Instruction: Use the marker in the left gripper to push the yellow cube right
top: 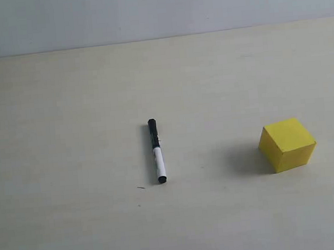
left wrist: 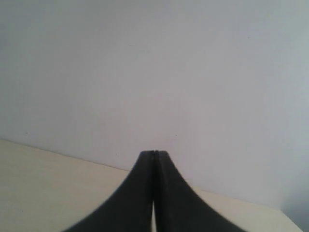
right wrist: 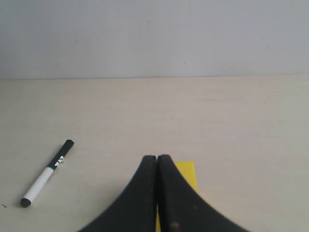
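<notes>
The marker (top: 157,151) lies loose on the beige table near the middle, black cap half pointing away, white barrel toward the front. It shows in the right wrist view as the marker (right wrist: 47,173) too. The yellow cube (top: 287,144) stands to its right, well apart from it. Neither arm appears in the exterior view. My left gripper (left wrist: 154,153) is shut with nothing between its fingers, facing the wall and table edge. My right gripper (right wrist: 157,158) is shut and empty, with the yellow cube (right wrist: 187,175) partly hidden behind its fingers.
A pale grey wall (top: 157,12) rises behind the table's far edge. The beige table (top: 66,110) stretches wide around the marker and cube. A tiny dark speck (top: 141,188) lies near the marker's white end.
</notes>
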